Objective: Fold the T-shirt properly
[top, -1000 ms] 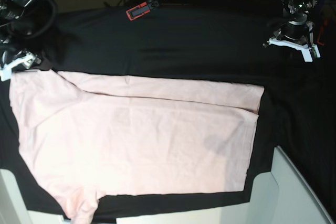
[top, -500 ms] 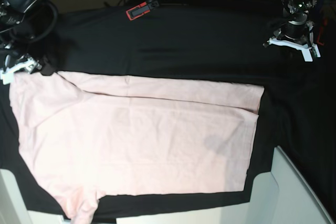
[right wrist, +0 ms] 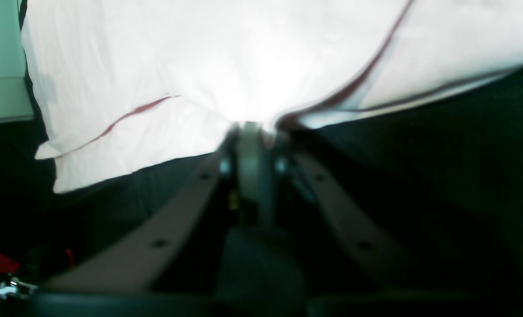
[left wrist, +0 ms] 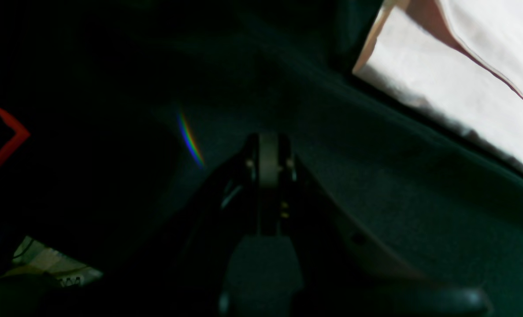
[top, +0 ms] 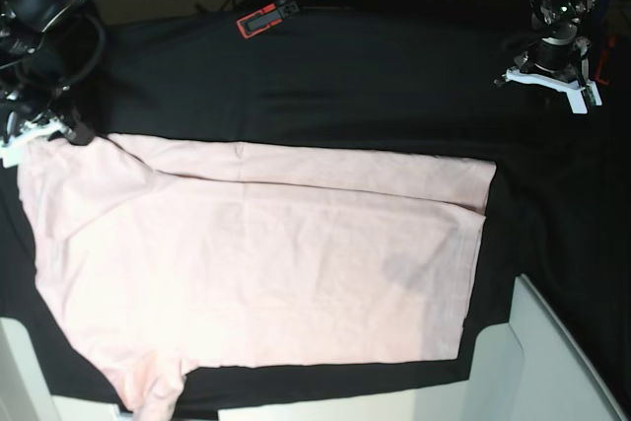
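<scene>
Across the black-clothed table (top: 345, 76), toward its near edge, lay the T-shirt (top: 266, 263): soft, light, limp, apt to sag and crease. Right tool (right wrist: 254, 127) clenched on a hemmed corner by the table's left edge; best gripped at such seams. Left tool (left wrist: 268, 147) clenched on nothing, near the far right corner.

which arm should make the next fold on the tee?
Right, probably. Its end effector is already shut on the T-shirt at the sleeve edge. The left end effector is shut and empty over the black table cloth, off the shirt.
</scene>
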Motion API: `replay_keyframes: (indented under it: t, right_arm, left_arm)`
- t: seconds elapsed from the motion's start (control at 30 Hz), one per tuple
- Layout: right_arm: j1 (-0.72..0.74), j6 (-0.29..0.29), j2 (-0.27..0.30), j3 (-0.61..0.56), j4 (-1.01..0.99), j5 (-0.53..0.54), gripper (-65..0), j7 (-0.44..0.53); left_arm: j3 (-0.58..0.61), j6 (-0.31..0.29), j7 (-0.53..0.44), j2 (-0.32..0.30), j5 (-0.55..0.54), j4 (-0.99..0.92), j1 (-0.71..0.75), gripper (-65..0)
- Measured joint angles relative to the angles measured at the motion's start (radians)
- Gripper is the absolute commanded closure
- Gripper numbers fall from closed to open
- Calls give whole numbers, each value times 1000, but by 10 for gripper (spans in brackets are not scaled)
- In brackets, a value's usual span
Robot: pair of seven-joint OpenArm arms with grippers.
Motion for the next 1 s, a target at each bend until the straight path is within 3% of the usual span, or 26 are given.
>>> replay_keyframes:
  t: [0.17, 0.4, 0.7, 0.73, 0.8, 1.0]
  right_arm:
    - [13, 0, 1, -5, 0, 2, 0, -1]
    - [87, 2, 42, -230, -1, 3, 0, 3]
    - [196, 0, 39, -360, -2, -2, 0, -4]
    - [208, -3, 39, -373, -2, -1, 0, 1]
    - [227, -73, 37, -380, -2, 2, 0, 6]
    - [280, -85, 45, -378, -36, -4, 0, 1]
  left_arm:
    - [0, 0, 0, 0, 0, 0, 0, 0]
    - [0, 0, 0, 0, 0, 0, 0, 0]
    - [0, -2, 0, 3, -1, 0, 14, 0]
    - [0, 0, 0, 2, 0, 0, 16, 0]
    - [0, 0, -1, 2, 0, 0, 17, 0]
    - [0, 0, 0, 2, 0, 3, 27, 0]
